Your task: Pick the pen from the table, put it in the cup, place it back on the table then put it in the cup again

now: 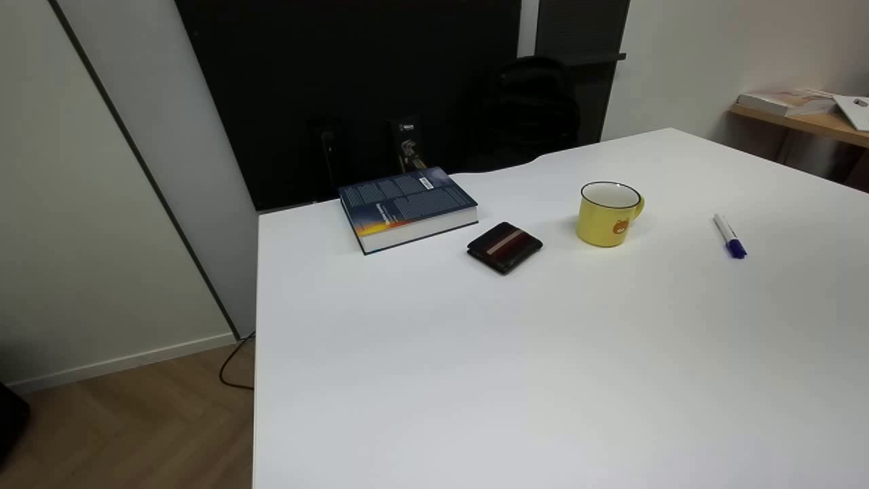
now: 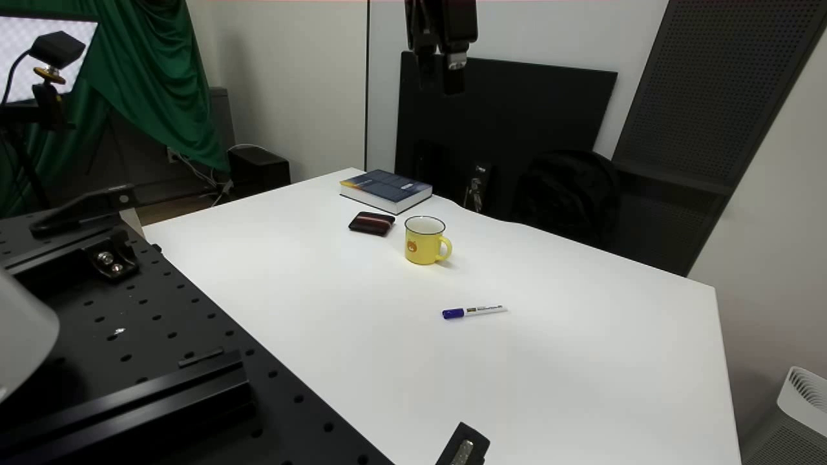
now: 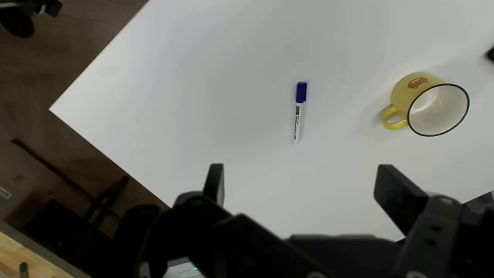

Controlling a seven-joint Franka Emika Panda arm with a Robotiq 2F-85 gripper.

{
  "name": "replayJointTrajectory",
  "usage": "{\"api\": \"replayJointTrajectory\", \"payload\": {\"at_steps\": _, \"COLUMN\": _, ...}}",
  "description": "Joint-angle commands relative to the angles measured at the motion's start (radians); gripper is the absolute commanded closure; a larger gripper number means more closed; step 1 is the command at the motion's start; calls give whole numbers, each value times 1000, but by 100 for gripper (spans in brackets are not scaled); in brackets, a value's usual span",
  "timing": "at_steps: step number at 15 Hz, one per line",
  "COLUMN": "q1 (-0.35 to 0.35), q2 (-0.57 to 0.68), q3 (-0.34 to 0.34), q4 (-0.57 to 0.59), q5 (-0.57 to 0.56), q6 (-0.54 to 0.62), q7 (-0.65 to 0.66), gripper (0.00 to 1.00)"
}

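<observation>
Yellow and upright, the cup (image 1: 600, 221) shows nothing inside; apart from it, on its handle side, the pen (image 3: 297, 116) lies on the table (image 1: 475, 380). At least the final placement seems left; whether a first round is finished, I cannot tell. Well above the cup, the gripper (image 3: 301, 173) is spread wide, touching and holding nothing.

Apparently a lab, perforated black board (image 2: 152, 323), bright gridded panel (image 2: 18, 37), draped green cloth (image 2: 158, 97)
</observation>
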Motion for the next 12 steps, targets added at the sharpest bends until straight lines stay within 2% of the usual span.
{"api": "replayJointTrajectory", "payload": {"at_steps": 1, "q1": 40, "q2": -1, "q3": -43, "q4": 1, "q5": -15, "q6": -5, "q7": 9, "gripper": 0}}
{"api": "replayJointTrajectory", "payload": {"at_steps": 4, "q1": 40, "q2": -1, "q3": -43, "q4": 1, "q5": -15, "q6": -5, "q7": 9, "gripper": 0}}
{"api": "replayJointTrajectory", "payload": {"at_steps": 7, "q1": 33, "q2": 71, "q3": -56, "q4": 31, "q5": -51, "q6": 22, "q7": 34, "gripper": 0}}
{"api": "replayJointTrajectory", "payload": {"at_steps": 12, "q1": 47, "q2": 216, "q3": -116, "q4": 93, "q5": -87, "q6": 80, "q7": 56, "gripper": 0}}
